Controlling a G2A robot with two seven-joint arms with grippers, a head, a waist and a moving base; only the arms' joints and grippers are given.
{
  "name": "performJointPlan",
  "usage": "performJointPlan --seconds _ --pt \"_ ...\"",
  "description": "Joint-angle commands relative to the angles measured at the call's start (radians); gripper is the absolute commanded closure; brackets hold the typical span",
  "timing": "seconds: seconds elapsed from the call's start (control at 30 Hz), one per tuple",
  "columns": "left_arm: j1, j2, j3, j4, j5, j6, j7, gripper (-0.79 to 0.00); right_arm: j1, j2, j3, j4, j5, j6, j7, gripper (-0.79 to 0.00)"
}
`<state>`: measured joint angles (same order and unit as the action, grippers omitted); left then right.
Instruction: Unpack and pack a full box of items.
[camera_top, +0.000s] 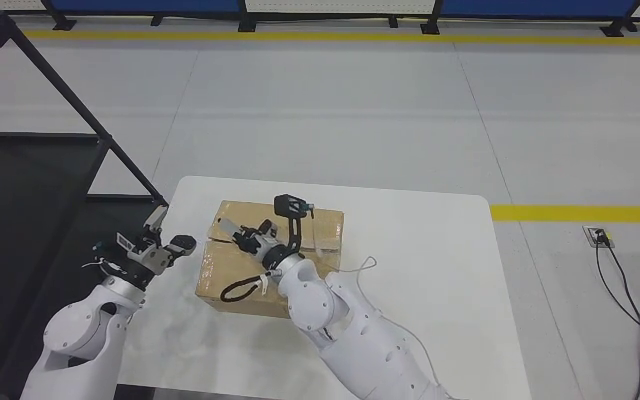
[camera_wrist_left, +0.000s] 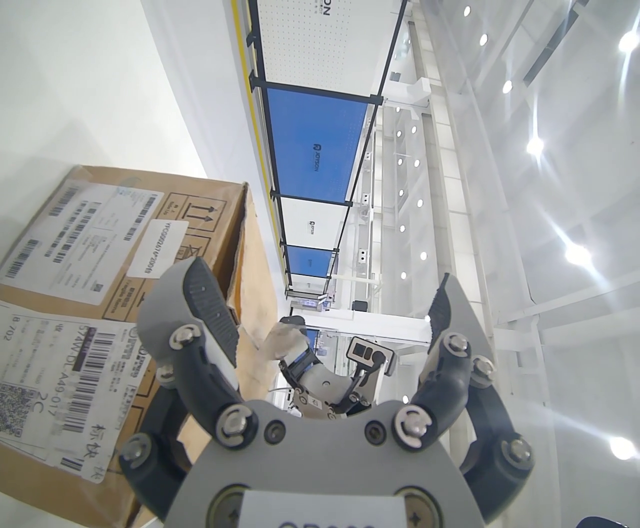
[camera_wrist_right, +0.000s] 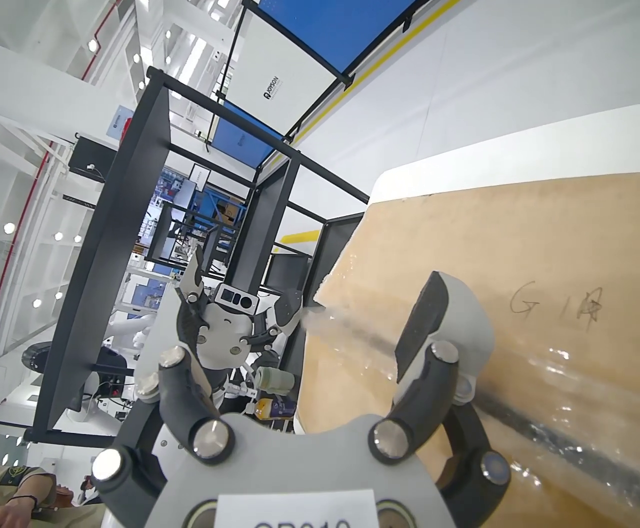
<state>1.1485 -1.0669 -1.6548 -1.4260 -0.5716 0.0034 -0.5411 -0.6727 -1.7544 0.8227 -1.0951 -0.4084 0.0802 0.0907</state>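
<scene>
Taped cardboard box (camera_top: 222, 262) sits centre frame on white table (camera_top: 440, 300), flaps closed. Right gripper (camera_top: 240, 232) over box top, jaws wide, holding nothing. Left gripper (camera_wrist_left: 322, 285) at box's left end, jaws wide, one finger (camera_wrist_left: 207, 300) just beside the corner.

Matt brown cardboard box (camera_top: 225, 265) with glossy clear tape (camera_wrist_right: 540, 400), paper labels (camera_wrist_left: 85, 220), smooth white table (camera_top: 430, 260)

Brown cardboard box (camera_top: 322, 230), white barcoded labels (camera_wrist_left: 75, 225); white table (camera_top: 430, 260); grey left gripper (camera_wrist_left: 322, 295), black ribbed pads (camera_wrist_left: 207, 300).
</scene>
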Motion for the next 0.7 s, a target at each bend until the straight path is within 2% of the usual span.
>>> performJointPlan --seconds 0.0,0.3,0.5,0.67 --pt "0.001 0.0 -0.002 0.001 -0.001 0.001 0.0 -0.785 0.012 -0.007 -0.004 0.018 0.004 0.003 -0.002 -0.785" --pt "0.006 -0.002 -0.012 0.0 -0.025 -0.02 0.02 -0.785 0.052 -0.032 -0.012 0.089 0.028 -0.003 0.027 -0.785" --pt "0.013 -0.004 -0.032 -0.021 -0.058 -0.036 0.049 -0.785 0.084 -0.041 0.018 0.134 0.111 0.029 0.156 -0.785" --pt "0.022 -0.006 -0.027 -0.052 -0.067 -0.033 0.051 -0.785 0.094 -0.045 0.069 0.168 0.222 -0.02 0.219 -0.785"
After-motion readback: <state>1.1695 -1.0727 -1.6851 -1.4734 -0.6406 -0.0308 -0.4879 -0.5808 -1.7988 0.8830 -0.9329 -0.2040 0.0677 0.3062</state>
